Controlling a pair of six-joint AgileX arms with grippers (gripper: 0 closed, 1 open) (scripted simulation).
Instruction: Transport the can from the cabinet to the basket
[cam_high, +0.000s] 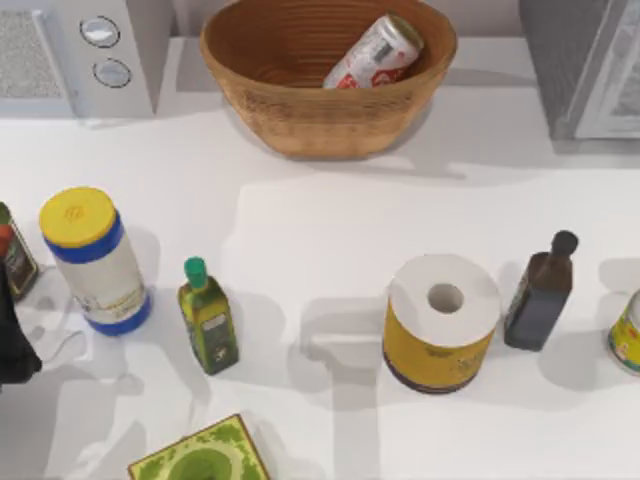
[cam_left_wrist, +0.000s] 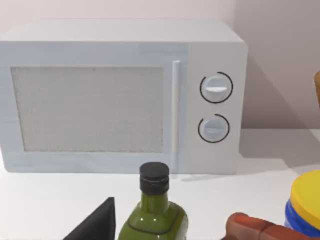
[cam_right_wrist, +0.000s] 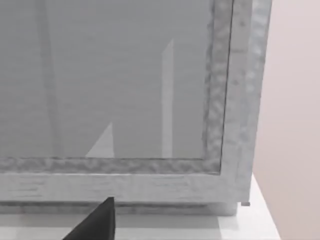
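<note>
The can (cam_high: 372, 52), silver-white with red print, lies tilted inside the wicker basket (cam_high: 300, 110) at the back middle of the table, leaning on its right inner wall. No gripper touches it. The grey speckled cabinet (cam_high: 585, 65) stands at the back right, and its pale door (cam_right_wrist: 125, 100) faces the right wrist camera close up. One black fingertip (cam_right_wrist: 97, 222) of my right gripper shows there with nothing against its inner face. My left arm (cam_high: 8, 335) is parked at the table's left edge. Its fingertip (cam_left_wrist: 97, 225) likewise stands alone, with nothing held.
A white microwave (cam_high: 80, 50) stands back left. Across the front stand a yellow-lidded jar (cam_high: 90, 260), a green bottle (cam_high: 207, 315), a paper roll (cam_high: 440, 320), a dark bottle (cam_high: 540, 295) and a yellow-green can (cam_high: 628, 335). A green box (cam_high: 200, 455) lies at the front edge.
</note>
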